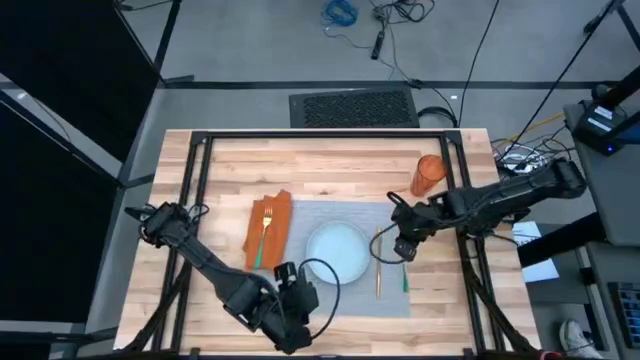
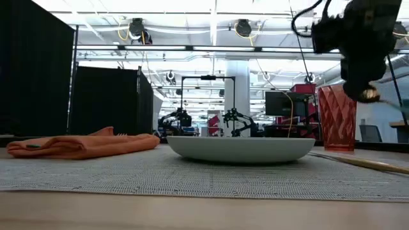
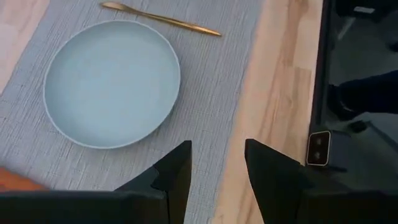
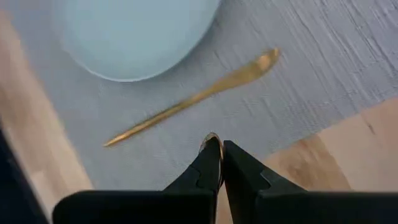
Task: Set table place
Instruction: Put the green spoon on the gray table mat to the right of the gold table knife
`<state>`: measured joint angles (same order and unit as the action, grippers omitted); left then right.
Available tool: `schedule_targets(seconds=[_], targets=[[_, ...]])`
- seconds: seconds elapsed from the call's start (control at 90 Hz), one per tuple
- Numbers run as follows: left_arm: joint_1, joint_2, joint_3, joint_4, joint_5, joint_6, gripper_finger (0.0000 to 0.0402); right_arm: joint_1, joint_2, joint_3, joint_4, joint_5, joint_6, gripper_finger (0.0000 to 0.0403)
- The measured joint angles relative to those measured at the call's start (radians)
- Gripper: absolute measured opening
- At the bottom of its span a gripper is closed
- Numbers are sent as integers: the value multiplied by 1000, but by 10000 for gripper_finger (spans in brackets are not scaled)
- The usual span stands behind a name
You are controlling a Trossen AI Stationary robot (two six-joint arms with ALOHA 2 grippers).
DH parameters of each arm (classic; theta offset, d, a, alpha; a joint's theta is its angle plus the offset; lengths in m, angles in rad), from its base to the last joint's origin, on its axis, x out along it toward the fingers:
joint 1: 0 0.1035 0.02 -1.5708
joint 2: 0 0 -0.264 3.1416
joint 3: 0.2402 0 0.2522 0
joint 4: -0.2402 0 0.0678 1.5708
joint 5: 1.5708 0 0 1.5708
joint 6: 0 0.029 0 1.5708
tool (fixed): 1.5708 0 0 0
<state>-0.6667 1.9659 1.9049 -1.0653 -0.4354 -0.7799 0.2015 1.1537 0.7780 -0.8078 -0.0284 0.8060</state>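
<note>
Table (image 1: 330, 160): black frame all round, bare wood strips past the plate (image 1: 337, 250) on every side, widest at the far end. Placemat (image 1: 350, 212) lies flat under the plate, mid-table; its near edge is close to the table's front edge.

L arm comes in from plate's left-front. L gripper (image 3: 217, 177) hovers over the mat's near edge just front of plate, fingers apart at medium width, nothing between them.

R arm reaches in from plate's right. R gripper (image 4: 219, 158) is up off the mat, just right of plate, fingers pinched nearly closed on the tip of a small gold utensil (image 4: 211, 137); can't tell which kind.

Orange napkin (image 1: 275, 215) sits left of plate, overlapping the mat's left edge, w/ fork (image 1: 265, 232) on top. Orange cup (image 1: 428, 175) upright, far-right of plate, off the mat. Gold knife (image 1: 378, 265) flat on mat just right of plate, apart from the rim.
</note>
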Motion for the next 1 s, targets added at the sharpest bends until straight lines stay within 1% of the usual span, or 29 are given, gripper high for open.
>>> schedule_targets(seconds=[0.167,0.3,0.656,0.844,1.0], targets=[[-17,0,0,0,-18,-1,135,-24,83,0,12,-7,-57,0],[-17,0,0,0,-23,-1,135,-47,118,0,101,-74,-113,0],[-17,0,-1,0,-42,0,135,-117,116,0,147,-128,-149,0],[-17,0,-1,0,-45,9,135,-117,116,0,151,-102,-125,0],[-17,0,-1,0,-46,14,135,-117,116,0,145,-101,-107,0]])
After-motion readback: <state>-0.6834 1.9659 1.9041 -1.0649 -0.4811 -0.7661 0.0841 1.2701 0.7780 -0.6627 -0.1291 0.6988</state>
